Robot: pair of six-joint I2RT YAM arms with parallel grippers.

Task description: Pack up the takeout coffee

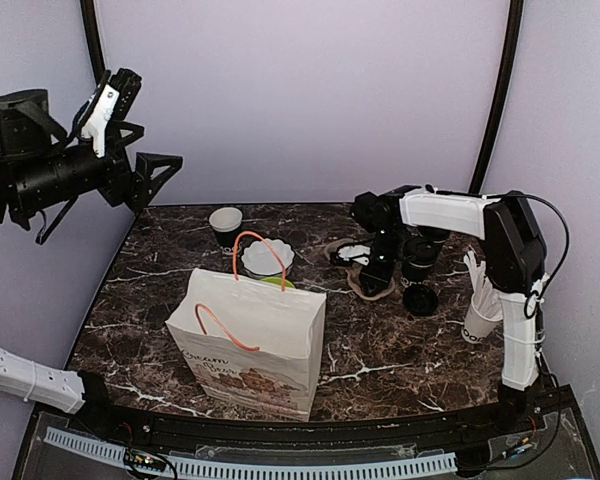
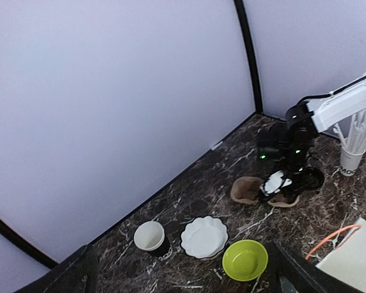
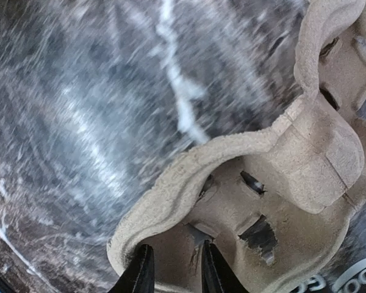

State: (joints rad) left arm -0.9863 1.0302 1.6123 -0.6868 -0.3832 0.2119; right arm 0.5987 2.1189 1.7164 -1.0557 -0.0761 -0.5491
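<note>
Paper bag [image 1: 250,340], white, stood open at the counter [image 1: 380,350] front. Beyond it, right gripper [image 3: 175,250] clamped the pulp carrier [image 3: 280,201] by its rim; takeout coffee [image 1: 420,298] sat just beside. Left gripper [image 1: 113,98] hung aloft, jaws apart. Step judged: handling carrier; next, probably seating the coffee.

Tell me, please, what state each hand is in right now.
Left hand: open, holding nothing.
Right hand: closed on the rim of the pulp cup carrier.
</note>
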